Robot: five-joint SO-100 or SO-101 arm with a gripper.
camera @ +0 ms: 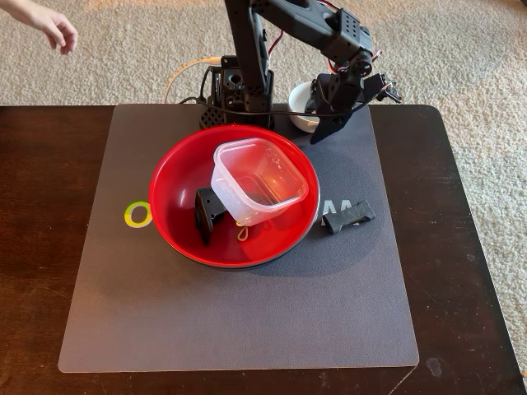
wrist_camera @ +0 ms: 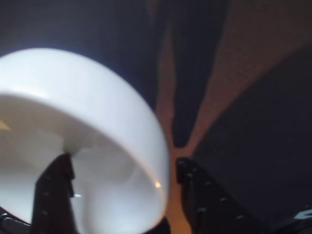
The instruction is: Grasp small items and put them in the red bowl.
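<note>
With the clear tub point(camera: 260, 181) and black bracket point(camera: 207, 214) already sitting in the red bowl point(camera: 173, 173), the claw point(wrist_camera: 117, 180) straddles the white dish's point(wrist_camera: 97, 136) rim behind it, jaws spread; ribbed piece point(camera: 347, 217) waits beside the bowl.

Clear tub point(camera: 259, 181) partly fills the red bowl point(camera: 177, 177); mat point(camera: 247, 321) in front lies bare

red bowl point(camera: 177, 177): glossy, smooth | tub point(camera: 259, 181): clear plastic | white dish point(wrist_camera: 97, 146): smooth, shiny | mat point(camera: 247, 321): matt grey | table point(camera: 41, 247): dark polished wood | floor at 12 o'clock: rough carpet point(camera: 461, 49)
</note>
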